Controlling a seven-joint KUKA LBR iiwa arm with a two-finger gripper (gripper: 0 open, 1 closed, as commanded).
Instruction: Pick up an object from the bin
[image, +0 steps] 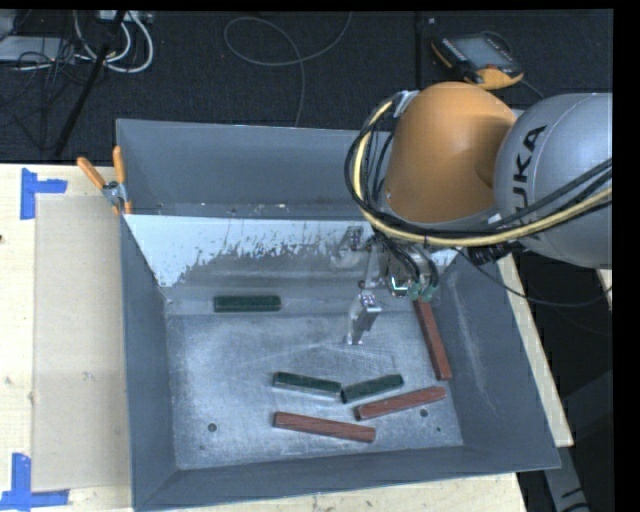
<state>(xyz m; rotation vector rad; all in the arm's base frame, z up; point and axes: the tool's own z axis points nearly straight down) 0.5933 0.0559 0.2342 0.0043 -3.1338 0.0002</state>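
Observation:
My gripper (356, 334) hangs below the orange cover, over bare bin floor a little right of the centre. I see nothing held in it. A red-brown bar (433, 340) lies just to its right, running along the foot of the right wall. Below the gripper, two dark green bars (307, 383) (372, 387) lie end to end toward the front. Another red-brown bar (400, 403) rests slanted beside the right-hand green one.
A third red-brown bar (324, 427) lies near the front wall. A lone dark green bar (246, 303) sits at the back left, at the foot of the sloped rear wall. The arm and its cables cover the bin's back right corner.

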